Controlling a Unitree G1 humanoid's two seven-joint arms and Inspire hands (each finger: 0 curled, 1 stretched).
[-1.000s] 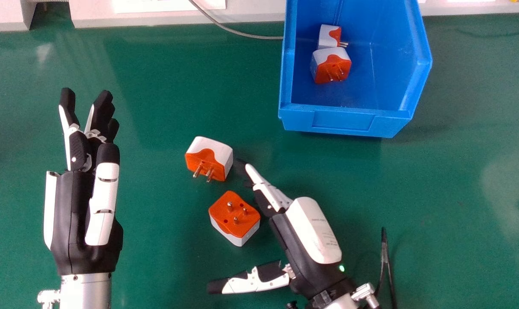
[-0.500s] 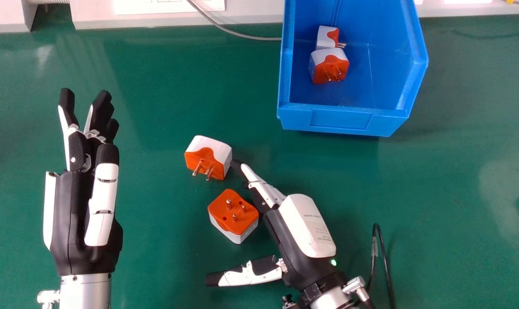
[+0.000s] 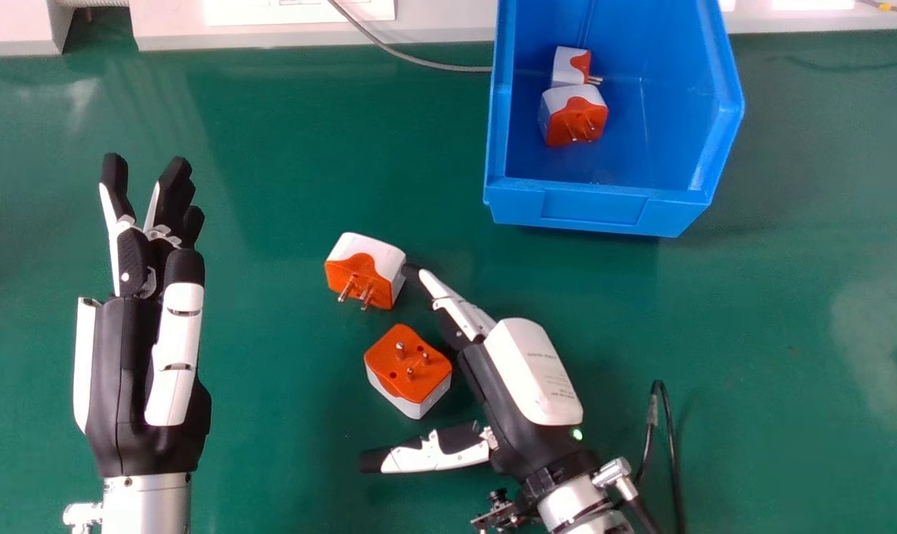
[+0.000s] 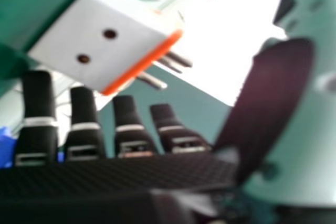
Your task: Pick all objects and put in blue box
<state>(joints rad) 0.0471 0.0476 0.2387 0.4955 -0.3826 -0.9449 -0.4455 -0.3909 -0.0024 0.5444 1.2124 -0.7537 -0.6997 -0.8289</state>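
Above green tabletop (image 3: 752, 259), the right hand (image 3: 534, 371) slants forward-left, fingers extended, thumb splayed wide, empty.

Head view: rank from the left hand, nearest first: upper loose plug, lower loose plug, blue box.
From the left hand:
1. Upper plug: to its right, prongs toward the robot.
2. Lower plug: also right, slightly farther over, prongs up.
3. Blue box: farthest right, beyond both plugs.

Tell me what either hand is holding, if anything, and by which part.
Nothing is held. The left hand is open, and the right hand, also open, is beside two plug adapters on the table without gripping either.
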